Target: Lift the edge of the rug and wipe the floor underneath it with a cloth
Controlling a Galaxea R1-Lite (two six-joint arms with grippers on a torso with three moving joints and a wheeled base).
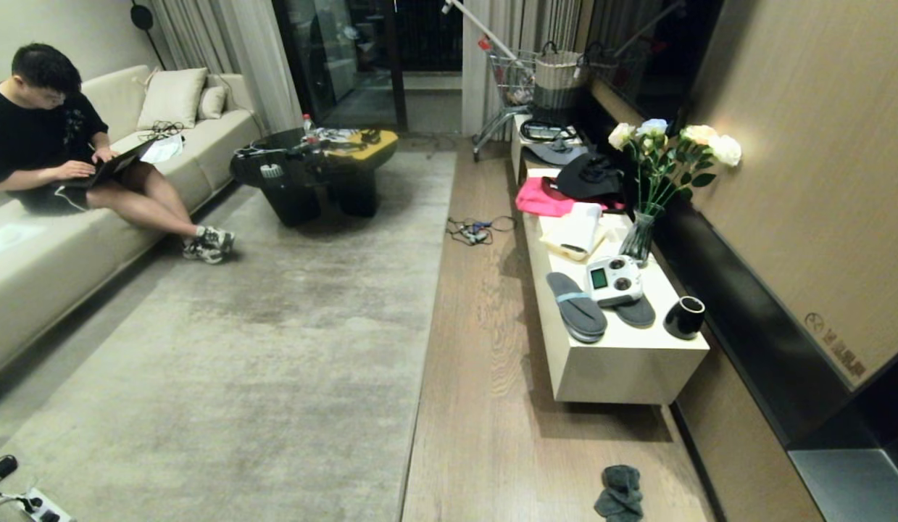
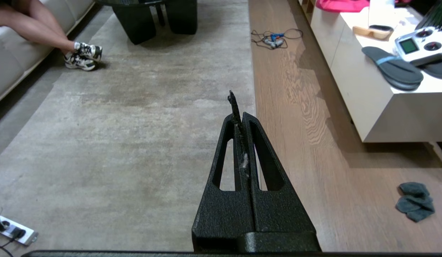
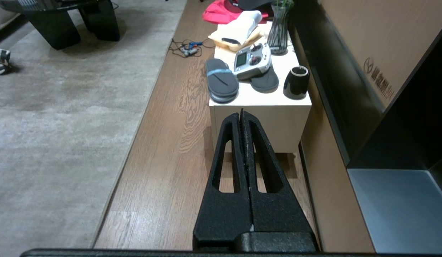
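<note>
Left hand (image 2: 238, 114) closed above rug edge (image 2: 252, 82); cloth (image 2: 415, 201) on floor (image 2: 313, 150).

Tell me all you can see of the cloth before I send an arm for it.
The cloth is a small dark grey-blue rag with a soft, fuzzy look, crumpled into a few bunched folds. It lies loose on the floor, on the strip of planks between the rug edge and the wall unit, nearer than the white bench and apart from both. Nothing touches it but the floor; neither pincer is near it.

head high, wrists lower, shared floor (image 1: 492, 406)
</note>
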